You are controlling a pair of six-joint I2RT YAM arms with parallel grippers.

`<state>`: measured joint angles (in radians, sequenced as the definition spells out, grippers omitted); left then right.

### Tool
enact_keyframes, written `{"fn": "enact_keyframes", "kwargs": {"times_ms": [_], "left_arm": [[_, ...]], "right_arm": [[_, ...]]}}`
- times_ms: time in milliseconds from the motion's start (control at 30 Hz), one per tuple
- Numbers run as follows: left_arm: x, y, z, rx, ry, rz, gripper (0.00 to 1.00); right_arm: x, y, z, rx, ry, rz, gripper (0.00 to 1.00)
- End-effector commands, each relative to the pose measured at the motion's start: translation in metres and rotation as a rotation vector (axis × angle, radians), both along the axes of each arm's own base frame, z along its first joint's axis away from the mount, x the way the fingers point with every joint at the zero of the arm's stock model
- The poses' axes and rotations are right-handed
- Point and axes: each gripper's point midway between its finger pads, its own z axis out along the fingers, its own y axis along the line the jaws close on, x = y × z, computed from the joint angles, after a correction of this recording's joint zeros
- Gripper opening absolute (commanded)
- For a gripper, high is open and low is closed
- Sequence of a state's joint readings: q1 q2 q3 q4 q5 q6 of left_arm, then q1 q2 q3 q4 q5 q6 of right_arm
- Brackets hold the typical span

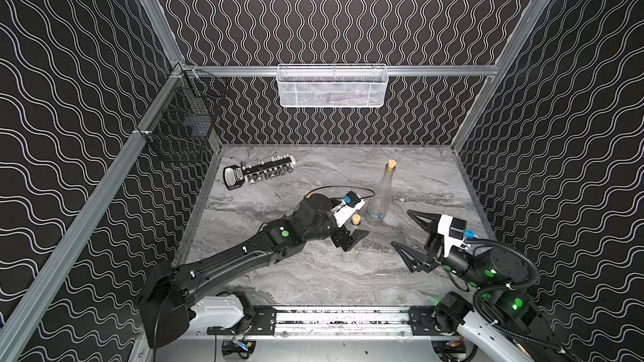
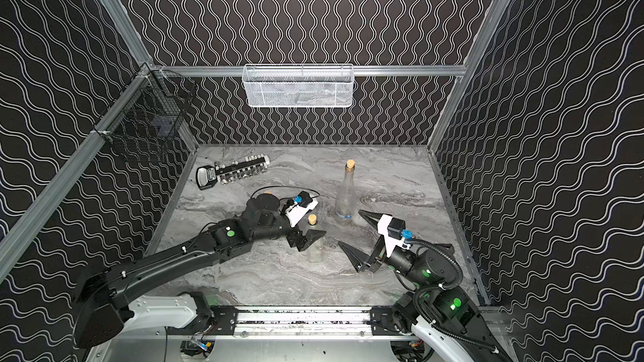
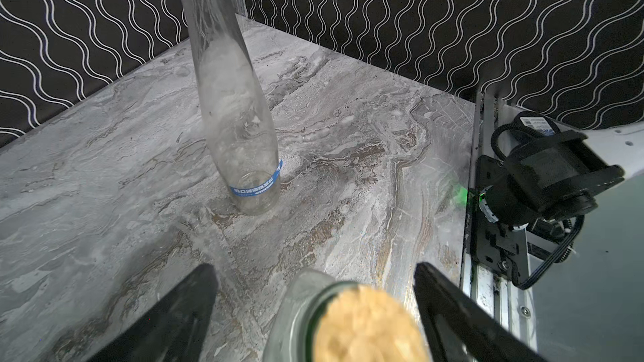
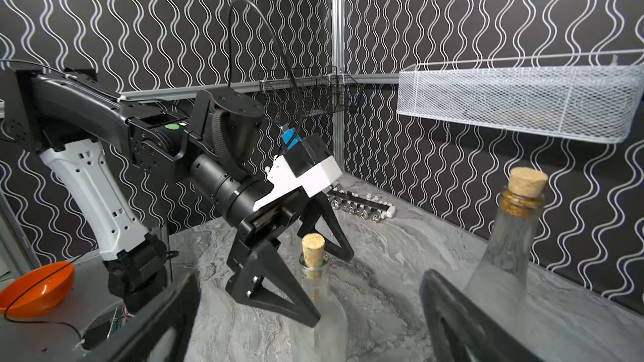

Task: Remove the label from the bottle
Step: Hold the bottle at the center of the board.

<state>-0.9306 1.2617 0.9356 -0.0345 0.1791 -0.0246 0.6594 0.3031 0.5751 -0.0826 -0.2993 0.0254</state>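
Both end effectors released; label on the tall bottle.
The tall bottle stands upright mid-worktop, with the blue label round its base. The left end effector straddles the corked short bottle, jaws apart. The right end effector gapes empty nearby.

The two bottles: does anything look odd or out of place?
Both stand upright, corked. One oddity: the blue label is on the tall bottle, yet the left gripper straddles the short bottle, where no label shows.

Short bottle blocks the left claw (tall bottle beyond); front tabletop free.
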Motion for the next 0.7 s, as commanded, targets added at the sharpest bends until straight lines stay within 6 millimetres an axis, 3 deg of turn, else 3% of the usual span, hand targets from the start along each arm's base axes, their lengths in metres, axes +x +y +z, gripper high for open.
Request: {"fn": "enact_keyframes", "kwargs": {"times_ms": [0,233,467,667], "left_arm": [[0.004,-0.008,0.012,-0.055,-0.030,-0.009,0.81],[0.008,-0.003,0.000,-0.048,-0.026,0.033,0.59],[0.014,0.001,-0.002,-0.053,-0.026,0.082,0.34],[0.027,0.008,0.001,-0.056,-0.013,0.180,0.00]], "right_arm": [[0.012,-0.001,-0.022,-0.003,0.118,-0.041,0.96],[0.030,0.000,-0.073,-0.019,0.338,-0.111,0.83],[0.034,0.008,-0.104,-0.020,0.447,-0.096,0.76],[0.031,0.012,-0.120,0.045,0.479,-0.065,0.69]]}}
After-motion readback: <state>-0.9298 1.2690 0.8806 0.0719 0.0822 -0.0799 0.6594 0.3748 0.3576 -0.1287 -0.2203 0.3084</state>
